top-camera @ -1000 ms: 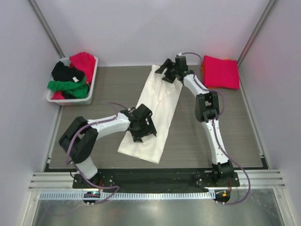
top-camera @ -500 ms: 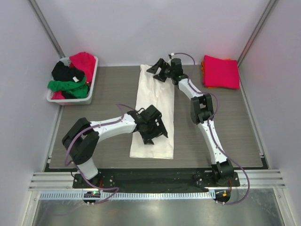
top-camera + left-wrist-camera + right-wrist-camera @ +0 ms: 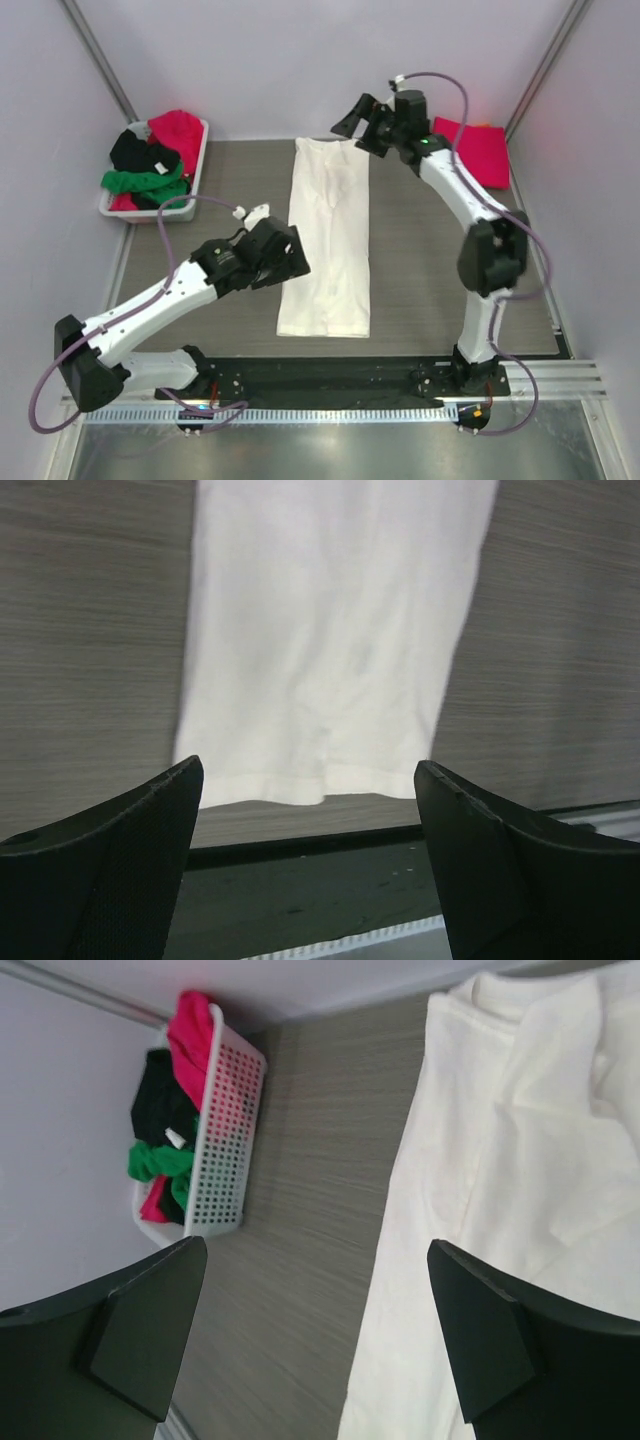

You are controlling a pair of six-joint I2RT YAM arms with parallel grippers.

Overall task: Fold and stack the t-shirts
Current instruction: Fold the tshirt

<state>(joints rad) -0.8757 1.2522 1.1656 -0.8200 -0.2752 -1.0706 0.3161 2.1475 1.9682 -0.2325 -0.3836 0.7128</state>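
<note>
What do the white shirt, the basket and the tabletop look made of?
White shirt: soft matte cloth, probably cotton knit; soft creases, stitched hem. Basket: rigid white plastic with a faint sheen; moulded grid of holes. Tabletop: matte grey wood-grain, probably laminate; fine parallel streaks.

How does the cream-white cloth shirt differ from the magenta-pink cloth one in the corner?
The cream-white cloth shirt is a long narrow strip; the magenta-pink cloth shirt is a folded square. The cream-white one sits mid-table; the magenta-pink one in the far corner, partly behind the right arm. Both lie flat.
</note>
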